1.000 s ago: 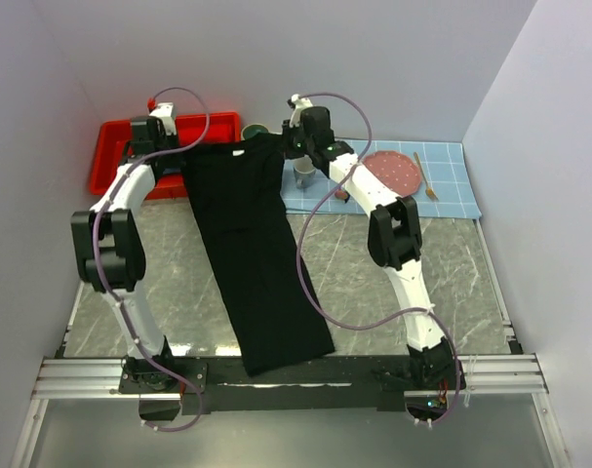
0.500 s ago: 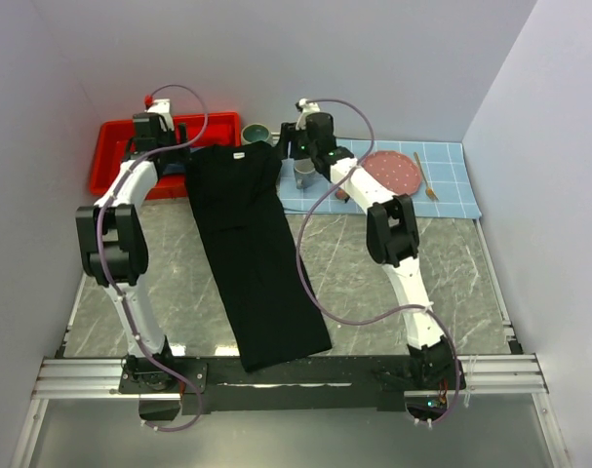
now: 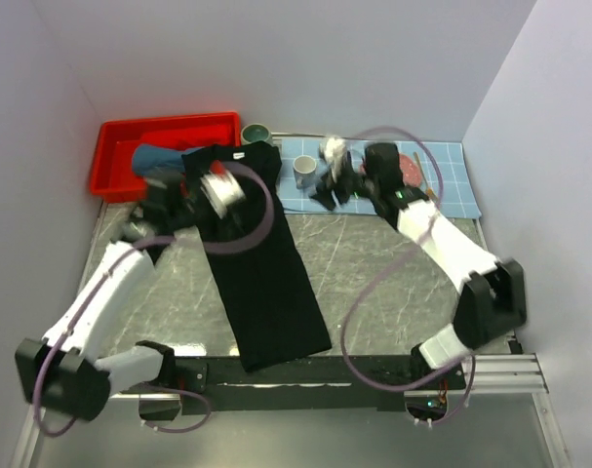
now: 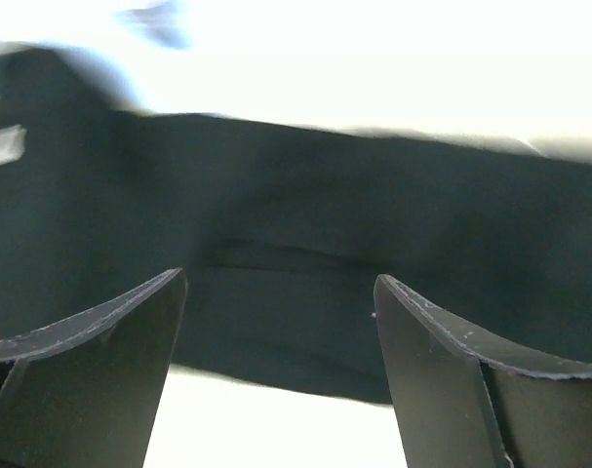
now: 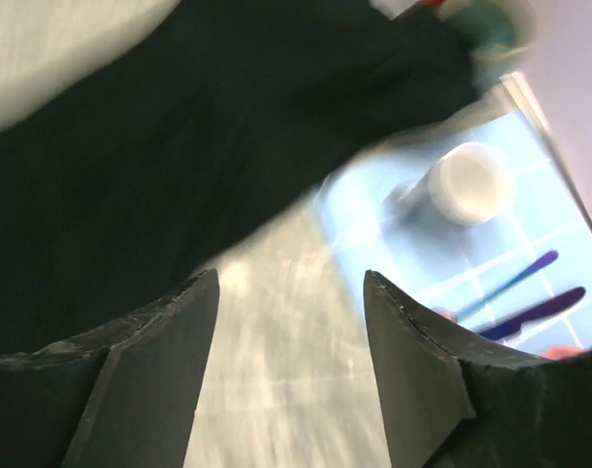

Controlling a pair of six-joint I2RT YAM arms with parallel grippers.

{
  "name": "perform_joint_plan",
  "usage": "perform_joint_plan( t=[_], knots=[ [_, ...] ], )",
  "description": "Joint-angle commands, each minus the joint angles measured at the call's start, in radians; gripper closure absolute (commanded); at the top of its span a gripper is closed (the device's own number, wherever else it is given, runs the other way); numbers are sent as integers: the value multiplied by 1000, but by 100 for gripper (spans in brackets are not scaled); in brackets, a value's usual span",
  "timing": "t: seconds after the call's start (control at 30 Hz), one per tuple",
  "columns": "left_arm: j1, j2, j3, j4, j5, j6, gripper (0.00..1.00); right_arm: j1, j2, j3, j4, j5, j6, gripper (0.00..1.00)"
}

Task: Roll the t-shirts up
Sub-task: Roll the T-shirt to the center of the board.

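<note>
Black t-shirt (image 3: 261, 253) — collar end released at 12 o'clock, strip laid flat toward 6. Left gripper (image 4: 278, 278), right gripper (image 5: 291, 275) — jaws parted, pulled back. Slate-blue t-shirt (image 3: 159, 158) rolled, at 10 o'clock; black one judged ready for rolling.

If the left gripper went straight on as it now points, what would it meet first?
Probably the black t-shirt, lying right ahead of the left gripper, whose jaws stand open; depth is unclear.
</note>
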Motion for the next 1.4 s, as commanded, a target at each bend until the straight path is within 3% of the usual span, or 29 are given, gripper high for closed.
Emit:
perform_joint_plan(
  t=[0.0, 0.17, 0.2, 0.3, 0.43, 0.6, 0.9, 1.1, 1.37],
  knots=[
    [-183, -118, -170, -203, 107, 315, 16, 14, -141, -232, -317, -158, -629, 33],
    [-270, -201, -284, -388, 214, 610, 14, 85, -361, -437, -575, -170, -1138, 33],
    [-287, -221, -325, -415, 220, 654, 14, 91, -392, -472, -594, -163, -1193, 33],
    [-338, -273, -421, -527, 219, 983, 16, 117, -476, -616, -621, -159, -1369, 33],
    [-340, -407, -583, -455, 262, 1175, 17, 145, -487, -695, -589, -213, -1497, 35],
    [-341, -471, -699, -264, 346, 1084, 22, 203, -438, -724, -444, -258, -1466, 38],
    [-355, -405, -713, -271, 400, 1200, 26, 228, -251, -640, -462, -287, -1580, 41],
    [-363, -428, -750, -309, 410, 1294, 29, 235, -246, -670, -534, -313, -1699, 40],
    [-444, -361, -753, -251, 414, 1299, 37, 268, -215, -692, -465, -328, -1675, 40]
  ],
)
